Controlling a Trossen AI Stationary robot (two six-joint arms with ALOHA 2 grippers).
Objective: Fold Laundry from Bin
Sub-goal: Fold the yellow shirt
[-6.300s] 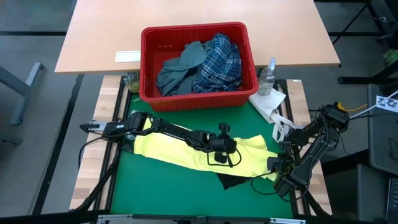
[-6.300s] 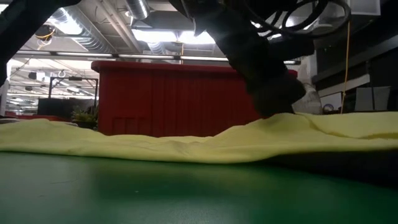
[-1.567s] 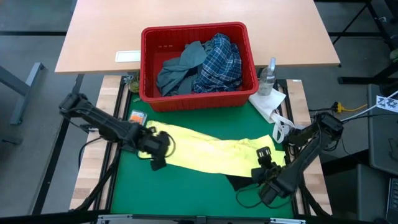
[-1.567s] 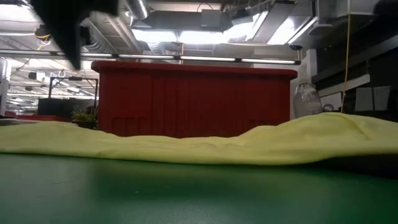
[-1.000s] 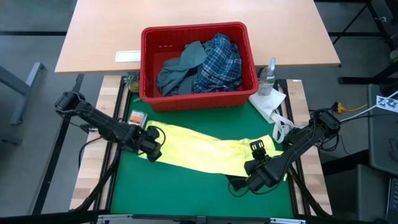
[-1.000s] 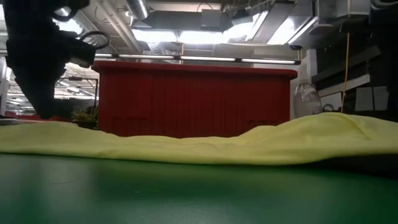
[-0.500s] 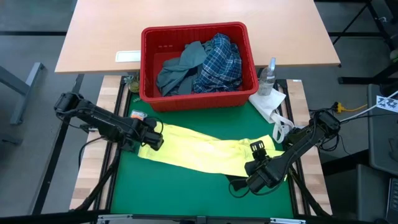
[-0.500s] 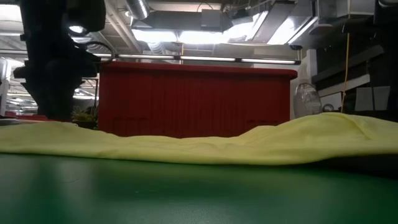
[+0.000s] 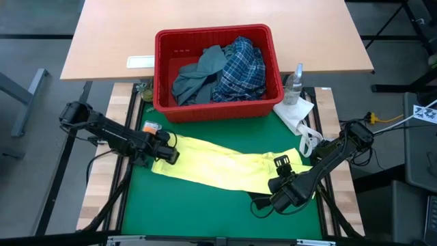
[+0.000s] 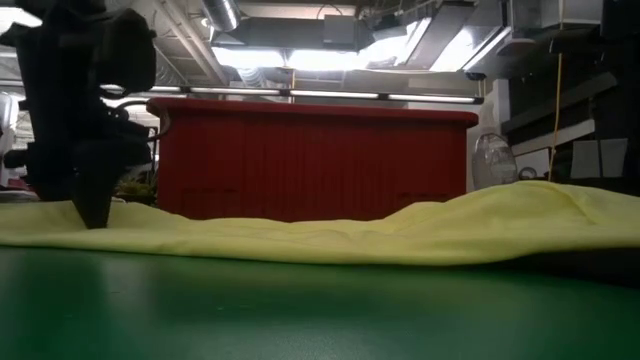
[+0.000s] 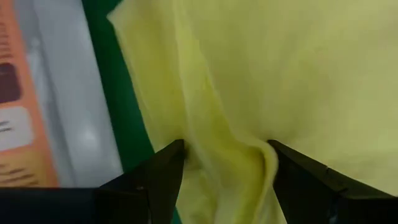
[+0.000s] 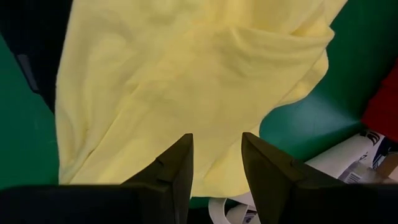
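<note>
Left hand (image 11: 224, 163): left wrist view shows fingers spread wide, straddling a raised fold at the edge of the small yellow soft garment (image 9: 225, 166), not clenched; the high view hides this. Right hand (image 12: 214, 158) parted over the garment's opposite end, gripping nothing visibly. Garment lies on the green table (image 9: 198, 212), just in front of the rectangular red plastic bin (image 9: 217, 42).
</note>
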